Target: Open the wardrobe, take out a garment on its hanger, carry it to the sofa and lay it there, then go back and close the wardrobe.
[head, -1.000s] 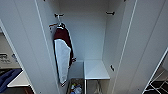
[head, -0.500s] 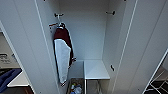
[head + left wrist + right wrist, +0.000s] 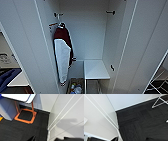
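The wardrobe (image 3: 86,37) stands straight ahead in the head view with both white doors swung wide, the left door (image 3: 25,45) and the right door (image 3: 142,50) flanking the inside. A maroon garment with white sleeves (image 3: 63,56) hangs at the inside left. My left gripper (image 3: 49,139) hangs low over dark carpet beside the bottom corner of a white door (image 3: 67,119), open with nothing in it. My right gripper (image 3: 131,139) is also open and empty, over carpet by the other door's lower edge (image 3: 99,119).
Inside the wardrobe a white shelf (image 3: 96,68) sits low on the right, and a basket (image 3: 76,87) with bottles stands on its floor. A white table on an orange frame (image 3: 25,117) and a blue thing (image 3: 7,78) are at the left. A white wire frame (image 3: 160,101) stands at the right.
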Motion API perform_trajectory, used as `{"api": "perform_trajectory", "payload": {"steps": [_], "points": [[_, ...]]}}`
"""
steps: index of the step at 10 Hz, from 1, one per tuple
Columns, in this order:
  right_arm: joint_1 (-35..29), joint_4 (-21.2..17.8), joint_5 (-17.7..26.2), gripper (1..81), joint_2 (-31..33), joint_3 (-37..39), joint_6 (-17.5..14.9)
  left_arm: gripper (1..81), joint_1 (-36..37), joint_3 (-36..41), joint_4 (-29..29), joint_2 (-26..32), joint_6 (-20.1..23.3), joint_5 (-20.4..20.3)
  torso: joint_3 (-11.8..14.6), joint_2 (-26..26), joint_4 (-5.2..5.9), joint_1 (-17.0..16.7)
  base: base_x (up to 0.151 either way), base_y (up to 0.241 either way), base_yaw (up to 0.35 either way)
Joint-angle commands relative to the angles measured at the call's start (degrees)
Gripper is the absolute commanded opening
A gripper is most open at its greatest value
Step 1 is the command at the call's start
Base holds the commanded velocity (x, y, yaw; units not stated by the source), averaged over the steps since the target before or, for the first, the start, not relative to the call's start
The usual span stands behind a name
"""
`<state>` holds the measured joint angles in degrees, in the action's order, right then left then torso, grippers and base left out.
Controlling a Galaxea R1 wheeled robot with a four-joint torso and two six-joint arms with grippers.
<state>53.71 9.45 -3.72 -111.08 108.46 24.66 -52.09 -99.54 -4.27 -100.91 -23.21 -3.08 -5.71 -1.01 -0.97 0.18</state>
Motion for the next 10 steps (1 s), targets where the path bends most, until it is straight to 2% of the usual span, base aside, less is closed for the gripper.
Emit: {"api": "perform_trajectory", "payload": {"steps": [1, 2, 3, 4, 6, 7, 10], "points": [[-15.39, -1.19, 8.38, 81.1, 3.73, 0.96, 6.63, 81.1, 19.04, -2.59, 1.45, 2.82, -1.31, 15.56, 0.0, 0.0, 0.0, 0.0, 0.0, 0.0, 0.0], [-18.49, -2.85, 9.43, 81.1, 3.56, -3.25, 9.34, 81.1, 22.33, -2.51, 4.43, 0.53, -1.31, 19.42, -0.02, 0.02, 0.0, 0.0, 0.0, 0.0, 0.0], [-20.51, -5.28, 9.87, 81.1, 3.13, -6.21, 10.91, 81.1, 24.17, -2.42, 7.04, -1.2, -1.31, 20.65, -0.02, 0.02, 0.0, 0.0, 0.0, 0.0, 0.0], [-22.18, -9.06, 10.13, 81.1, 2.08, -9.12, 12.07, 81.1, 24.27, -2.51, 10.21, -4.45, -1.22, 20.66, -0.05, 0.05, 0.0, 0.02, 0.0, 0.0, 0.0], [-23.6, -15.86, 12.33, 81.1, -1.72, -13.64, 12.16, 81.1, 24.44, -2.24, 14.46, -11.42, -1.22, 20.66, -0.05, 0.07, 0.0, 0.06, 0.0, 0.0, 0.0], [-23.42, -17.44, 12.42, 81.1, -3.54, -16.07, 12.16, 81.1, 24.62, -1.63, 15.95, -14.38, -1.22, 20.83, -0.07, 0.07, 0.02, 0.06, 0.0, 0.0, 0.0], [-21.14, -17.37, 11.54, 81.1, -6.11, -27.05, 11.9, 81.1, 24.36, 0.2, 16.75, -21.61, -1.22, 22.51, -0.11, 0.11, 0.0, 0.13, 0.0, 0.0, 0.0]]}}
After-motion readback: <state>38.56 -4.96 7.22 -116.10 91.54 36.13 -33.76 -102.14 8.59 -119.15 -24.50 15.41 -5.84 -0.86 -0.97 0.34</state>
